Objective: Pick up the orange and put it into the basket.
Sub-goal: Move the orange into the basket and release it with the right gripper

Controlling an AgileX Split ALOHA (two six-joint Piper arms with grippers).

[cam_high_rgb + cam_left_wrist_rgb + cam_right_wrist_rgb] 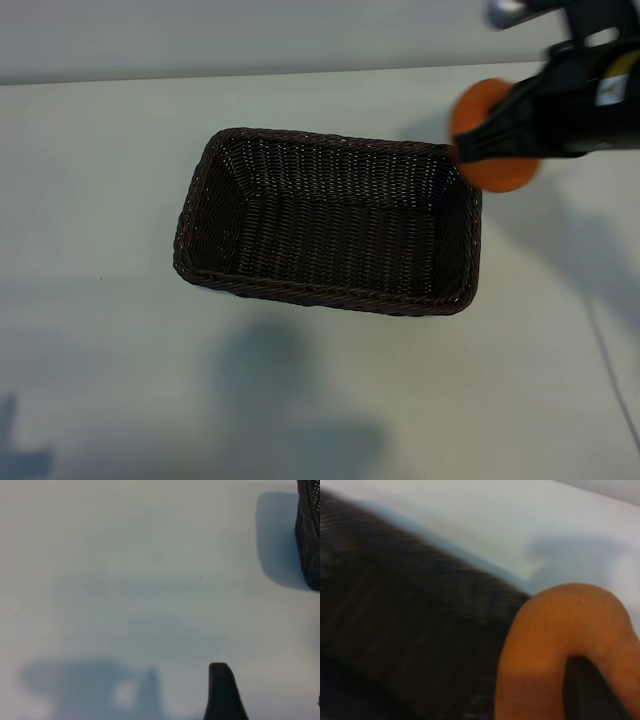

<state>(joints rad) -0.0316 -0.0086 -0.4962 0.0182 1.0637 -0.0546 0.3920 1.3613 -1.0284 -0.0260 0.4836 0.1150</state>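
The right hand (500, 135) comes in from the upper right corner of the exterior view, its black fingers clamped on the orange (480, 105). The fruit hangs in the air, off the counter (100, 150), just beside the basket's far right corner and overlapping the braided rim there as seen from above. Whether it sits over the inside or just outside the rim, I cannot tell. Its shadow falls on the white surface to the right of the basket (200, 215).

The basket sits in the middle of the counter with nothing in it, its dark weave open to view.

From the right wrist, the orange (560, 635) fills the near corner, a dark finger (590, 690) pressed against it, with the basket's woven wall (410, 630) just beyond.

The left hand (270, 700) rests apart from the action, fingers spread and holding nothing; one dark fingertip (222, 692) shows above bare counter (125, 580), with an edge of the basket (310, 530) off to the side.
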